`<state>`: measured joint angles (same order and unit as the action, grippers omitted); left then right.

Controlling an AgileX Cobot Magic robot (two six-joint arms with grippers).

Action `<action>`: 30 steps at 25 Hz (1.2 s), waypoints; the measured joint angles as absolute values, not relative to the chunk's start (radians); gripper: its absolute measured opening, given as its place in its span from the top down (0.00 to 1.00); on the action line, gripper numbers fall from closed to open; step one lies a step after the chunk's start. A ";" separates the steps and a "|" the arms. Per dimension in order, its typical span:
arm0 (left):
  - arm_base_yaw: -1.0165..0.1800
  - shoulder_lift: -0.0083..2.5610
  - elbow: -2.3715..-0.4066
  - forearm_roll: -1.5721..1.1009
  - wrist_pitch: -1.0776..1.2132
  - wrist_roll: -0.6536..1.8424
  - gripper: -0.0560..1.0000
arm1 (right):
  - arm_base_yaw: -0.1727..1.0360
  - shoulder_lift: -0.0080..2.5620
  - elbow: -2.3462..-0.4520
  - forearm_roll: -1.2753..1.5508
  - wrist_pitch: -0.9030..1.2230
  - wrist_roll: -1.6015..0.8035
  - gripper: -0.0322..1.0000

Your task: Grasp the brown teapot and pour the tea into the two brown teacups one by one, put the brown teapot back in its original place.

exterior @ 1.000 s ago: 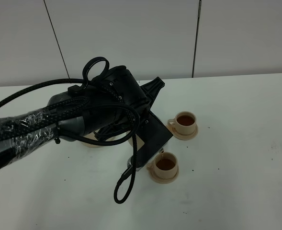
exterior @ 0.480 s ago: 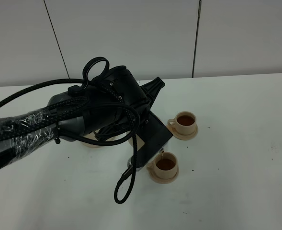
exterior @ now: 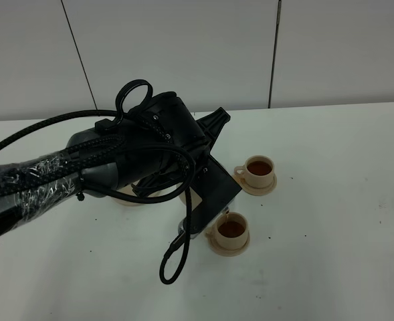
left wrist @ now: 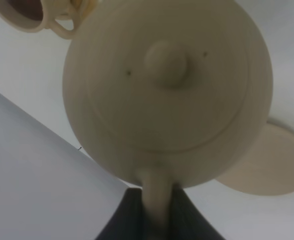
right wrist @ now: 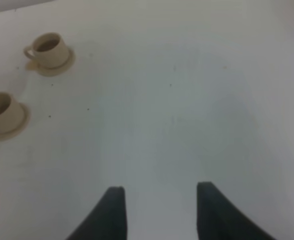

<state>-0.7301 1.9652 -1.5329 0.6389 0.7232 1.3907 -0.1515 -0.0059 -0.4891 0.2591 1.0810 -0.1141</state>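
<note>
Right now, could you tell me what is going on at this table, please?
The left gripper holds the teapot by its handle, tipped over the near cup, pouring. Both that cup and the far cup already show tea, each on its saucer. The wide saucer where the teapot belongs sits empty. The right gripper hangs open over bare table, holding nothing.

Two dark fingers (right wrist: 113,212) stand apart over the white table (right wrist: 196,100), two brown teacups (right wrist: 49,49) well beyond.
</note>
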 joint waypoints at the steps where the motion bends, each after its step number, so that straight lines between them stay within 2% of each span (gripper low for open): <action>1: -0.730 1.965 -1.533 0.639 0.722 1.390 0.79 | -0.152 -0.006 -0.489 0.259 1.081 -0.114 0.65; 30: -0.734 1.965 -1.533 0.665 0.717 1.399 0.79 | -0.152 -0.006 -0.489 0.259 1.081 -0.114 0.65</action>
